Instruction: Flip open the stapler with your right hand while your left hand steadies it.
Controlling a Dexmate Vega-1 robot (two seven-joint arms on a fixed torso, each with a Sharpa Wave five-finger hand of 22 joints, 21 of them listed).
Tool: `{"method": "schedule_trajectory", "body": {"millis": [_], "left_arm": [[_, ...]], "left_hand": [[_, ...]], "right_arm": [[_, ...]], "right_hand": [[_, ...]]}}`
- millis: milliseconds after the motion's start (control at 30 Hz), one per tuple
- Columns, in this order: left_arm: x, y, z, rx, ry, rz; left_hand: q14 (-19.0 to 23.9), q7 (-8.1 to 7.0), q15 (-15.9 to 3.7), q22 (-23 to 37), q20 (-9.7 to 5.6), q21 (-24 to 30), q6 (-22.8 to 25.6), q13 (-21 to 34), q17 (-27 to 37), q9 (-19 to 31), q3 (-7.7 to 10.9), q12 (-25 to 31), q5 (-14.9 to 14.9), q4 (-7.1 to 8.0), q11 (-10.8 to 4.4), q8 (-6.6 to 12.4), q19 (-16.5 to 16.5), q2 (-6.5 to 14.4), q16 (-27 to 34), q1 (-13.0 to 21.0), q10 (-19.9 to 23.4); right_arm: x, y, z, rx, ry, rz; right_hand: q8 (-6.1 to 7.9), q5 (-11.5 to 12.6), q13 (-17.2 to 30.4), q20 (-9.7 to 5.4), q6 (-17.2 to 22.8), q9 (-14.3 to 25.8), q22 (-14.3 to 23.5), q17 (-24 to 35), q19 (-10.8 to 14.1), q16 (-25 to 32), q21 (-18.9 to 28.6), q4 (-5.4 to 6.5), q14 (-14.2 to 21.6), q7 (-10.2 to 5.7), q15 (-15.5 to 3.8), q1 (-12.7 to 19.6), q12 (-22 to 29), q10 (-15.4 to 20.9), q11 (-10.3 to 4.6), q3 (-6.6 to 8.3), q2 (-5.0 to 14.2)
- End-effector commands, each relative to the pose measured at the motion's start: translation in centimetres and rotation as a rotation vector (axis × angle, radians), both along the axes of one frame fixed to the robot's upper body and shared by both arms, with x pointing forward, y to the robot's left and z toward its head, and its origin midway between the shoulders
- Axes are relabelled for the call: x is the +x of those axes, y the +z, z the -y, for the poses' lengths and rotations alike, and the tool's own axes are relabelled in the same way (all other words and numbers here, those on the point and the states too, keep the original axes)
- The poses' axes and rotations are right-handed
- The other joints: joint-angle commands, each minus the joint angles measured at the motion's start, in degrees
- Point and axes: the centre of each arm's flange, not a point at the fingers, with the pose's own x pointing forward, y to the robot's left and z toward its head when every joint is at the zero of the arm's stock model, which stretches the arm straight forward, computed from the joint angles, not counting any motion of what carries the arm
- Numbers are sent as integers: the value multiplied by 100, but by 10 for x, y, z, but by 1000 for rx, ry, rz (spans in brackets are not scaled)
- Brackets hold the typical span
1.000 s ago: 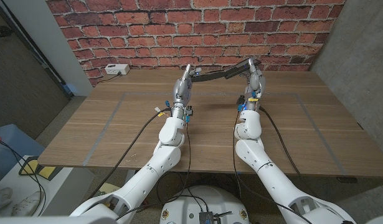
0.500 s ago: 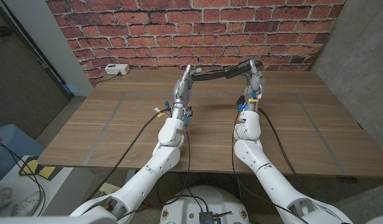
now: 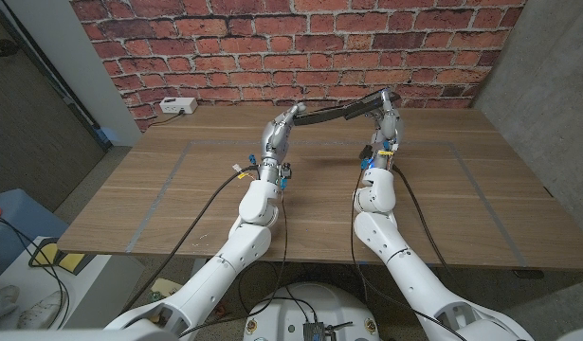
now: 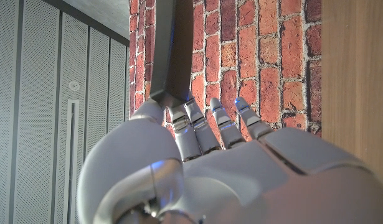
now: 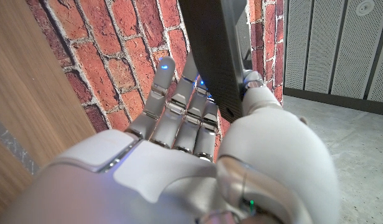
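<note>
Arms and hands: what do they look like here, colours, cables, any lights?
White glossy arm shells, black cables running alongside. Left hand and right hand are silver-grey with segmented metallic fingers; small blue lights glow at fingertips. Yellow and blue tags sit near wrists.

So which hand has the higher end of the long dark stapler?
The right hand: it grips the raised end of the long dark stapler toward the brick wall, while the left hand holds the lower end.

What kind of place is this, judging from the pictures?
Probably an indoor robot lab or test room: a plain wooden table stands against a red brick wall, with grey perforated wall panels beside it and a small white box with a cable.
</note>
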Motion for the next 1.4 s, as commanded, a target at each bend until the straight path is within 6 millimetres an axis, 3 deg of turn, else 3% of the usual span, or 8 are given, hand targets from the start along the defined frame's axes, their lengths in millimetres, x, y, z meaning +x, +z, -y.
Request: {"method": "schedule_trajectory", "body": {"millis": [33,600,900,1400], "left_arm": [[0,-3,-3,11,20,-16],[3,-6,-8,8,28,-30],[7,-9,-8,1,10,-35],[5,-11,-15,6,-4,-26]], "left_hand": [[-54,-34,-669,18,62,-11,-87,29,43,48,155,-23,37,-41,-29,5,13,24,40,260,-66],[-111,-128,-679,21,44,5,-341,63,91,130,253,-45,49,-57,-38,-66,21,-86,75,629,-226],[-162,-154,-668,25,40,13,-535,100,153,190,132,-26,34,52,-15,-144,-1,-184,107,653,-369],[-192,-140,-650,27,39,16,-555,117,182,192,50,-6,23,98,-7,-169,-14,-211,119,599,-409]], "right_arm": [[1,0,-6,21,36,1],[3,-1,-11,42,51,-8],[2,-3,-13,40,31,-19],[-6,-4,-21,44,20,-16]], "right_hand": [[21,31,23,-901,74,16,9,-20,-5,-2,-20,669,-10,-106,-429,-23,26,300,-316,1369,60],[22,37,23,-903,84,12,11,-7,-9,0,-24,671,-9,-106,-432,-38,24,307,-305,1391,62],[20,36,20,-894,85,9,14,1,-18,3,-25,671,-7,-97,-428,-46,24,316,-303,1398,61],[18,34,19,-899,88,6,16,13,-15,11,-20,669,4,-95,-427,-57,23,323,-307,1411,61]]}}
